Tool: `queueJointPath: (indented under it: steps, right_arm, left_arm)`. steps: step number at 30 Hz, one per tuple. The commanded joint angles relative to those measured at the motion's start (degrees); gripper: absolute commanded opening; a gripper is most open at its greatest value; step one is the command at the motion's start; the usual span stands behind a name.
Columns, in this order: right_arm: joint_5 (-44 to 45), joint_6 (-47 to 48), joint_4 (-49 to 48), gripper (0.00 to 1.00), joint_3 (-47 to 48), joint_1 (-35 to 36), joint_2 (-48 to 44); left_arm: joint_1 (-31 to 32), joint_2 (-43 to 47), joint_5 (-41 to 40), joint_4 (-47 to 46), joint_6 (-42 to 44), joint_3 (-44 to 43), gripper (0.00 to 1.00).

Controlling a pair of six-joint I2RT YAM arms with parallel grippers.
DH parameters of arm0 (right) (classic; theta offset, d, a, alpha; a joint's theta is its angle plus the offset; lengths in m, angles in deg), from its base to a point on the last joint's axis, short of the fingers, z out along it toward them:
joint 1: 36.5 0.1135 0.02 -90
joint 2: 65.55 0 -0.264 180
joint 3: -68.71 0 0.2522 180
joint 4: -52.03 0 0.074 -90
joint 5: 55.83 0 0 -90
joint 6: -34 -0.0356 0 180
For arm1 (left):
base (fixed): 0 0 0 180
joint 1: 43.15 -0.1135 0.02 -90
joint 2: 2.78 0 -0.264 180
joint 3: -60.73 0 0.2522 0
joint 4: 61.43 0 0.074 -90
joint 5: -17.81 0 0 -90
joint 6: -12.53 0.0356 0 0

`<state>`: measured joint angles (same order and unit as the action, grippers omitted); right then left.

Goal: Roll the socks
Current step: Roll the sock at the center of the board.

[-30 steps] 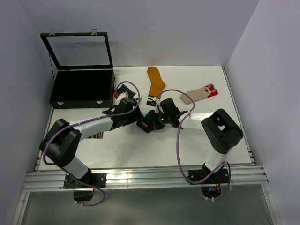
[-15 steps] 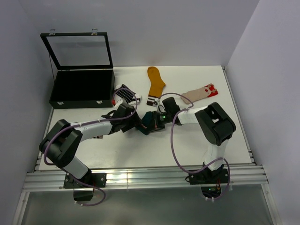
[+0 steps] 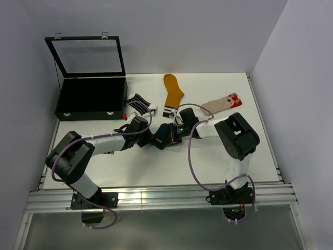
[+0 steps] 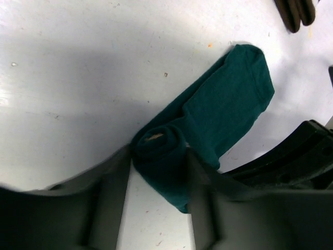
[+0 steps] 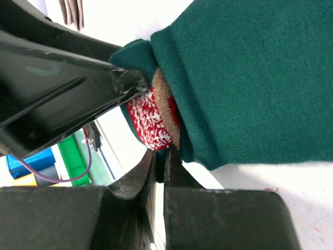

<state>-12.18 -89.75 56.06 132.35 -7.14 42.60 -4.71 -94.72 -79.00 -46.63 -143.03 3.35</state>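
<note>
1. The teal sock lies on the table at mid-frame in the top view, directly between the two grippers. It is partly rolled. In the left wrist view the rolled end sits at lower centre, and the flat remainder stretches away to the upper right.
2. The left gripper has its fingers on either side of the rolled end, each touching a flank. It is pinching the roll across its width.
3. The right gripper has its fingers pressed together with a thin fold of teal fabric at their tips. This is beside the red-white patch exposed at the roll's open end, so the gripper appears to pinch the sock's edge there.
4. Key relation: the sock's long axis runs from the left gripper's jaws toward the upper right of the left wrist view. The roll's own axis lies across that line.
5. Judgement: the unrolled length lies ahead of the left gripper, which is the arm seated on the roll. Any further rolling would have to travel along that axis toward the free end.
6. Count in the top view: four socks in plain sight.
   - One teal sock, in work.
   - One mustard sock, upper centre.
   - One beige sock, upper right.
   - One striped sock, beside the black case.
7. Other counts: one case and two arms. Anything under the left forearm is hidden.
</note>
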Motion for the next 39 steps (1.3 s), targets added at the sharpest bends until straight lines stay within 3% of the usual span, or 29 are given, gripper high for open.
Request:
queueJointPath:
  steps: [1, 5, 8, 12, 15, 21, 24, 31, 34, 37, 39]
  right_arm:
    - [3.19, -0.69, -1.16, 0.0, 0.21, -0.27, 0.65]
    - [4.16, -1.31, -2.3, 0.0, -0.84, -0.27, -0.22]
    - [6.61, 0.26, -2.22, 0.13, -2.07, -0.27, -3.37]
    - [11.7, 4.04, -1.95, 0.39, -4.36, -0.1, -10.48]
    - [19.52, 8.52, 0.5, 0.54, -5.59, 0.52, -17.0]
    - [32.95, 12.66, 2.18, 0.7, -9.89, 1.4, -29.83]
    - [40.68, 12.93, 2.88, 1.0, -12.09, 1.57, -36.6]
    - [50.39, 9.7, 8.42, 1.0, -13.85, 1.4, -46.1]
    - [43.66, 7.84, 7.1, 1.0, -15.43, 0.35, -46.9]
    - [35.74, 8.7, 7.63, 1.0, -14.38, -1.49, -41.65]
    - [29.49, 8.98, 1.96, 1.0, -16.65, -1.59, -41.8]
  left_arm:
    - [-0.12, -2.36, 0.57, 1.95, -0.45, -0.76, 0.44]
    - [-0.03, -4.73, 1.09, 3.44, 0.69, -3.14, 0.3]
    - [-0.12, -7.11, 1.53, 5.19, 2.45, -5.77, 0.22]
    - [-0.12, -8.95, 1.36, 7.22, 5.44, -9.46, 0.19]
    - [-0.11, -9.83, 1.27, 8.19, 8.86, -11.48, 0.18]
    - [-0.03, -9.84, -0.22, 8.54, 13.26, -13.86, 0.17]
    - [0.15, -10.45, -0.22, 8.8, 15.19, -15.0, 0.17]
    - [0.41, -12.03, 0.13, 9.33, 18.27, -18.26, 0.16]
    - [0.85, -12.65, -0.05, 9.86, 19.33, -19.92, 0.16]
    - [1.11, -13.18, -0.22, 10.3, 20.12, -21.33, 0.16]
    - [1.29, -13.52, -0.05, 10.65, 20.47, -22.21, 0.16]
